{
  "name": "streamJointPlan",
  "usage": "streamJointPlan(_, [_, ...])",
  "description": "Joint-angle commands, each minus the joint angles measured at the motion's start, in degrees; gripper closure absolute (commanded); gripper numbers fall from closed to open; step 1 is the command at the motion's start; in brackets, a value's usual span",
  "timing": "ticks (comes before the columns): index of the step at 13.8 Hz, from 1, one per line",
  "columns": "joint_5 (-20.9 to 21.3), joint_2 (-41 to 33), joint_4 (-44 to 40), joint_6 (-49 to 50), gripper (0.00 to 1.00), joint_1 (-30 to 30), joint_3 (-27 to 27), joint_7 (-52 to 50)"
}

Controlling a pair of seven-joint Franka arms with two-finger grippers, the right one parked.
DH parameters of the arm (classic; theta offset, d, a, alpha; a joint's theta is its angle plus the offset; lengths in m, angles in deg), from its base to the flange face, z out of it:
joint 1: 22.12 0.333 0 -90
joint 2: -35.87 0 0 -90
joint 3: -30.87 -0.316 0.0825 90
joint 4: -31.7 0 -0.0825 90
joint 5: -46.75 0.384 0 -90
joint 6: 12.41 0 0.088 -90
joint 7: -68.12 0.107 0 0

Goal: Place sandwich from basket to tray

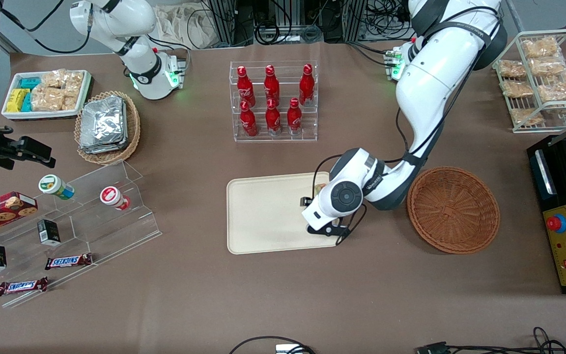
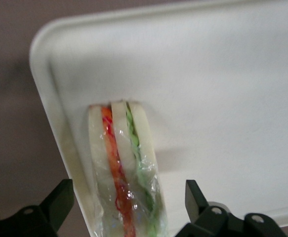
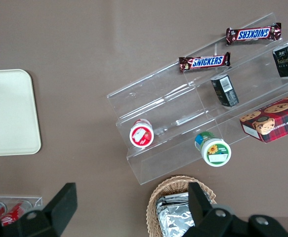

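The sandwich (image 2: 126,168), wrapped in clear film with its red and green filling layers showing between pale bread, lies on the tray (image 2: 223,89) close to the tray's rim at the edge toward the working arm's end of the desk. In the front view only a small bit of it (image 1: 318,189) shows past the arm's wrist. The claw (image 2: 129,207) stands over it spread wide, one dark finger (image 2: 60,200) on each side of the sandwich with a clear gap between finger and bread, so nothing is gripped. The tray (image 1: 263,216) sits on the brown desk (image 1: 283,295) nearer the front camera than the clear rack of red bottles (image 1: 273,101). The basket (image 1: 452,209) lies beside the tray toward the working arm's end, with nothing visible in it.
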Motion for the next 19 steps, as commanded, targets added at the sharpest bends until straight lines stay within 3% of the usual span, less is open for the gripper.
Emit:
streamJointPlan(1, [0.1,-5.2,-1.4,3.7,0.00,1.8,-0.2,-0.9])
streamJointPlan(9, [1.1,-25.4,-0.6,22.2,0.00,13.2,-0.3,2.7])
streamJointPlan(19, [1.0,-37.3,-0.5,36.7,0.00,24.4,-0.3,15.3])
